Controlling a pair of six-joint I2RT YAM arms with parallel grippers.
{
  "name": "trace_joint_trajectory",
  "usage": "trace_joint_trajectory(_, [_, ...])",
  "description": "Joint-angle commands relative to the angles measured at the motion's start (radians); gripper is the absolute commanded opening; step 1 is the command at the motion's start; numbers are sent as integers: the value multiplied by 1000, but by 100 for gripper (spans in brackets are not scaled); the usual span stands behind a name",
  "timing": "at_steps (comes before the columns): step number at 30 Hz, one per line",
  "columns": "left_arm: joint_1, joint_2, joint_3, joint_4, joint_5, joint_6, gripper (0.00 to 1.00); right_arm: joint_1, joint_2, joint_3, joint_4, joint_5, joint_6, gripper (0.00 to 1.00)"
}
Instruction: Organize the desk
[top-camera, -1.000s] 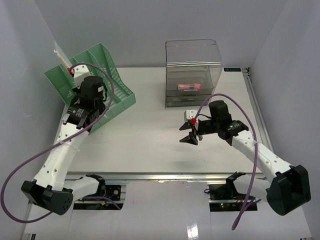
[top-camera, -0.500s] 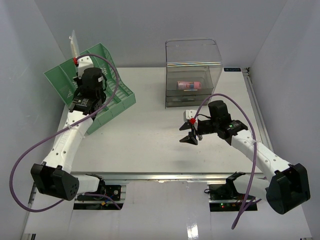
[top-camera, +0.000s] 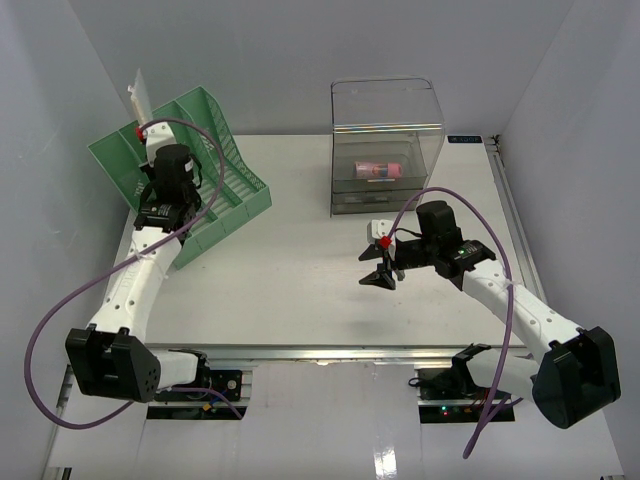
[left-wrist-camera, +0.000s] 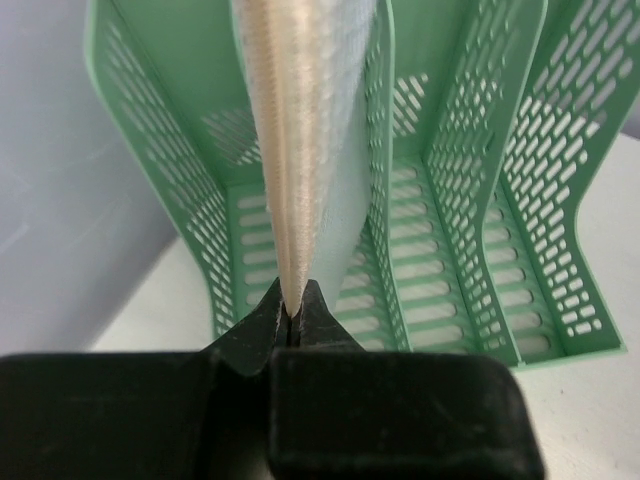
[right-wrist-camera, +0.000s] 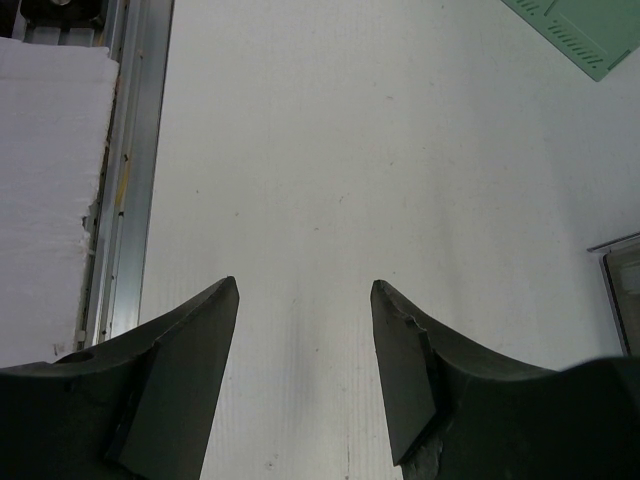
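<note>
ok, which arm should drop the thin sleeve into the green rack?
Left. The left end effector is shut on the sleeve at the rack's slots. The right end effector hangs open over the desk, away from the rack.

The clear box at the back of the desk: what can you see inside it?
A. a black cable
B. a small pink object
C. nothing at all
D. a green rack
B: through the wall of the clear box a small pink object shows lying inside, while the green rack stands apart from it on the left.
</note>
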Motion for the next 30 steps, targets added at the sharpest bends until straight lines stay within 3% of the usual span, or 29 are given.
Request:
trace_joint_trajectory(1, [7, -39, -127, 201, 123, -77, 0, -6, 4, -12, 26, -2, -11, 63])
trace_joint_trajectory(19, [8, -13, -334, 527, 215, -133, 0, -10, 11, -13, 22, 0, -20, 63])
trace_joint_trajectory(30, [10, -62, -529, 636, 293, 106, 0, -13, 20, -12, 13, -5, -27, 62])
